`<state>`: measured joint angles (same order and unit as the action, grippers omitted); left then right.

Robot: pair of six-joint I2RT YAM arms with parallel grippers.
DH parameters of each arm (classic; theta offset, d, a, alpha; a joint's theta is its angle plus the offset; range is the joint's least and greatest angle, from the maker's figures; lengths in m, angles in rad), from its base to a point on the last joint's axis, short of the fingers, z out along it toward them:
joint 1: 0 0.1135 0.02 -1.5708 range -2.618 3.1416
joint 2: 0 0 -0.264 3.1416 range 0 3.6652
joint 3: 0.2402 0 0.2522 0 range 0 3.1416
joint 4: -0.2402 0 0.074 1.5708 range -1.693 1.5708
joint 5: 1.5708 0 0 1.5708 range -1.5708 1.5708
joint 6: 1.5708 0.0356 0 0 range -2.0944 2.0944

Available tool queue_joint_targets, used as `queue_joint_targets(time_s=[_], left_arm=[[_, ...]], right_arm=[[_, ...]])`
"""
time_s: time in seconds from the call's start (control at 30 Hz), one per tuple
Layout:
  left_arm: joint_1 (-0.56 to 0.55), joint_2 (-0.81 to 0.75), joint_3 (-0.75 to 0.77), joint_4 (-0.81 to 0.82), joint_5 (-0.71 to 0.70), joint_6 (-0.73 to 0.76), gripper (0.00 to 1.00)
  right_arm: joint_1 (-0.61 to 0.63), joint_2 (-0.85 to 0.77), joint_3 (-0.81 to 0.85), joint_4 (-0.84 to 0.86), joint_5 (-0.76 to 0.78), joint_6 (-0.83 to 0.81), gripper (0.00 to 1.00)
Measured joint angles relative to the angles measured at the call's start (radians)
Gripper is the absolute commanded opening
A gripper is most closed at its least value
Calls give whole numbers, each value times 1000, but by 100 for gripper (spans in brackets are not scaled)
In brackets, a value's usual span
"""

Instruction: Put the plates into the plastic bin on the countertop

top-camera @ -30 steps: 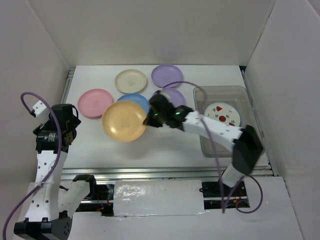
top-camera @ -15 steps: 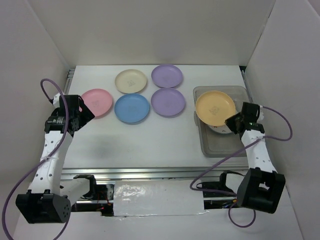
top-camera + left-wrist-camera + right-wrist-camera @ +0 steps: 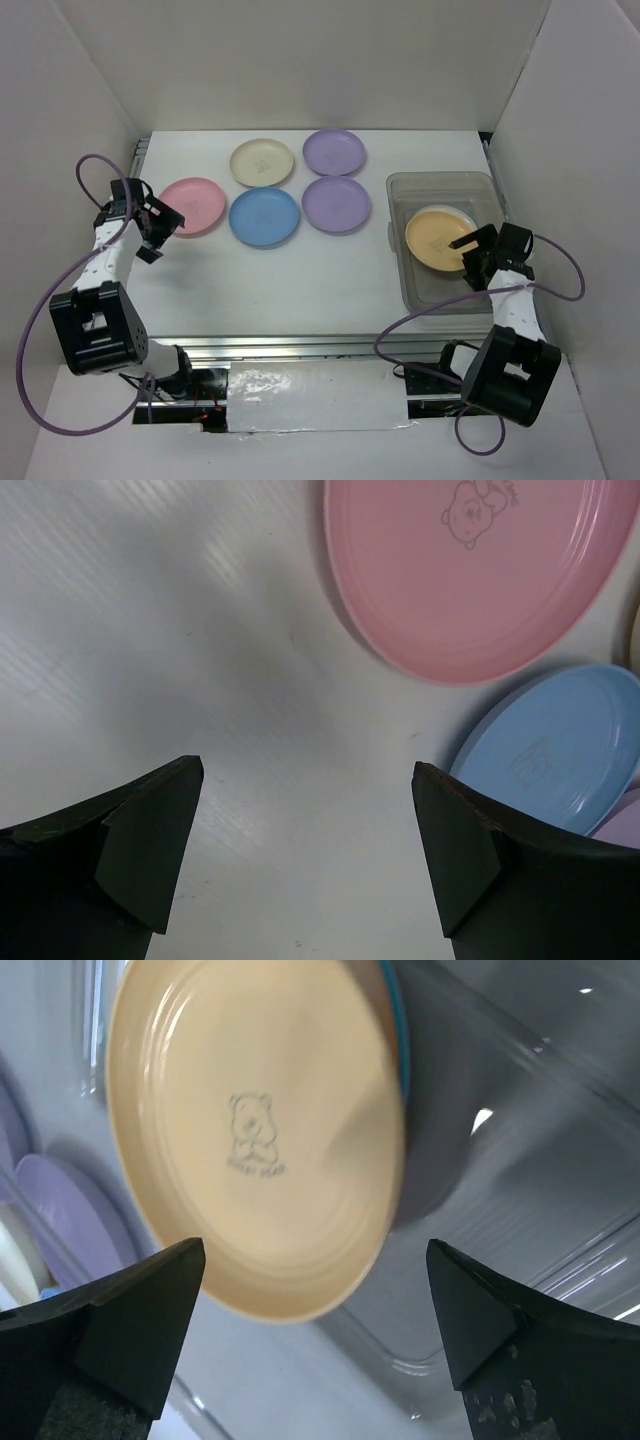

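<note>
The white tabletop carries most of what is left to do; the plastic bin stands at its right side, close to the enclosing wall, and holds the yellow-orange plate, so by the look of it the task is only partly done; another plate lies under that one. Five plates lie flat outside the bin, grouped to its left: the pink plate, the blue plate, the near lilac plate, the far lilac plate and the cream plate; the near lilac one is just beside the bin, the pink one well apart from it. Nothing stands between them and the bin, though neighbours nearly touch, leaving tight room at the rims. The right pincer hangs over the bin, its fingers apart and gripping nothing; the left pincer hovers over bare surface just beside the pink plate, fingers likewise spread and empty.
</note>
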<state>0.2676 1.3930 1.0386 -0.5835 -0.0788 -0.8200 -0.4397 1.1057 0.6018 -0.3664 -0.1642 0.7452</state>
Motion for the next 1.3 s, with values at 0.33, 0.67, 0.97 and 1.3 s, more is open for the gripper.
queue_joint_targets(time_s=[0.33,0.67,0.97,1.3], left_arm=[[13,333,135,143,95,-87,96],[15,459,175,122,2,-215,0],[-20,205,90,-57,-182,-315,0],[-535,-95,404,-73,-269,-196,0]], right_arm=[[116,-252,70,-63,-44,-17,100],[135,-418,266,-209,-106,-42,100],[207,-457,378,-276,-172,-58,100],[216,-496,505,-399,-176,-56,100]])
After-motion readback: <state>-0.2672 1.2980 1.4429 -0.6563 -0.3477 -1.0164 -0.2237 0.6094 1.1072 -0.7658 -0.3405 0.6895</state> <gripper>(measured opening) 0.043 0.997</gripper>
